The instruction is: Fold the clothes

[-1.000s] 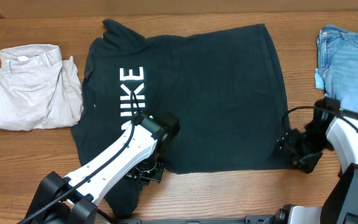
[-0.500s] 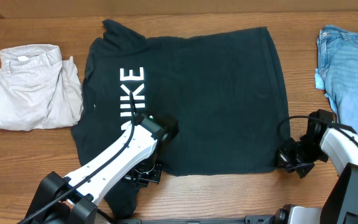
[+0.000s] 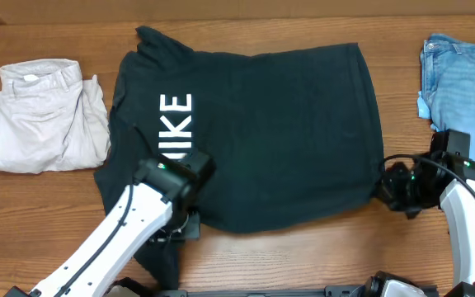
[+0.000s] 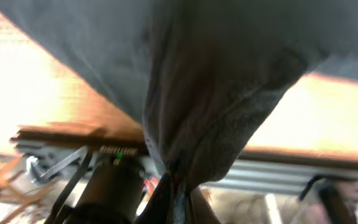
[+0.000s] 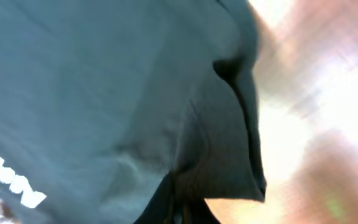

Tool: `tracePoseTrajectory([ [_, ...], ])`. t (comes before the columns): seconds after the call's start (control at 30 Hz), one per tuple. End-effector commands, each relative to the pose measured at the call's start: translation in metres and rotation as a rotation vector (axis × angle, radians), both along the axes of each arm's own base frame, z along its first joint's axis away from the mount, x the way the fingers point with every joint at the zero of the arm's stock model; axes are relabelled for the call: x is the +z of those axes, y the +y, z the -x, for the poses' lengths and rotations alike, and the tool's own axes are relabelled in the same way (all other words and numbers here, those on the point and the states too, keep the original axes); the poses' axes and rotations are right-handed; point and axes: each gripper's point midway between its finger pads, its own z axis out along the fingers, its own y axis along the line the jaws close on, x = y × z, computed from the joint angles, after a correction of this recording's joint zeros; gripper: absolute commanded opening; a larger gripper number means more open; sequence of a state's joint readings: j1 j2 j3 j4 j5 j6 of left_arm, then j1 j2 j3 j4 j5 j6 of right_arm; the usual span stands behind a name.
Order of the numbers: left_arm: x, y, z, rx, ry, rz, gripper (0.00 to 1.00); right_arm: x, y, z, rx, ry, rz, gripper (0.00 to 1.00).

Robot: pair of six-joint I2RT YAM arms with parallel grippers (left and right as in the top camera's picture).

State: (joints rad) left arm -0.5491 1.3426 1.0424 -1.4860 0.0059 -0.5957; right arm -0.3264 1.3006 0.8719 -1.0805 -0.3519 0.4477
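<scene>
The black T-shirt (image 3: 287,124) with white lettering lies spread across the middle of the table, its near edge raised and drawn in. My left gripper (image 3: 183,230) is shut on the shirt's near left part. In the left wrist view the cloth (image 4: 216,93) hangs bunched from the closed jaws (image 4: 176,190). My right gripper (image 3: 383,188) is shut on the shirt's near right corner. The right wrist view shows the dark fabric (image 5: 104,93) pinched between the jaws (image 5: 179,208). Folded beige trousers (image 3: 48,115) lie at the left, light-blue jeans (image 3: 468,82) at the far right.
The left arm (image 3: 122,239) reaches in from the near left and the right arm (image 3: 468,206) from the near right, close to the jeans. Bare wooden table (image 3: 303,256) shows along the near edge.
The right gripper has shut on the shirt's near right corner and pulled it up and away from the front edge. The left arm has shifted left, lifting its hold on the near edge.
</scene>
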Motion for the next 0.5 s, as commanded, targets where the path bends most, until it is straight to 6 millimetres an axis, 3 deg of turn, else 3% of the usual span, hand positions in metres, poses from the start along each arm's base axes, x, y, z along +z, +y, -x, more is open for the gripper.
tracePoseTrajectory([
  [0.0, 0.003, 0.009, -0.033, 0.051, -0.093, 0.054, 0.04, 0.011, 0.002, -0.031, -0.03, -0.107, -0.049, 0.04],
  [0.13, 0.01, 0.011, -0.095, 0.053, -0.289, 0.179, 0.04, 0.004, -0.007, -0.069, -0.076, -0.196, -0.054, 0.04],
  [0.27, 0.023, 0.009, -0.149, -0.026, -0.455, 0.216, 0.04, -0.003, -0.001, -0.105, -0.049, -0.289, -0.107, 0.04],
  [0.37, 0.028, 0.001, -0.18, -0.119, -0.533, 0.227, 0.04, -0.005, 0.003, -0.125, -0.048, -0.341, -0.108, 0.04],
  [0.47, 0.022, -0.002, -0.197, -0.183, -0.536, 0.219, 0.04, -0.001, 0.009, -0.14, -0.025, -0.4, -0.102, 0.04],
])
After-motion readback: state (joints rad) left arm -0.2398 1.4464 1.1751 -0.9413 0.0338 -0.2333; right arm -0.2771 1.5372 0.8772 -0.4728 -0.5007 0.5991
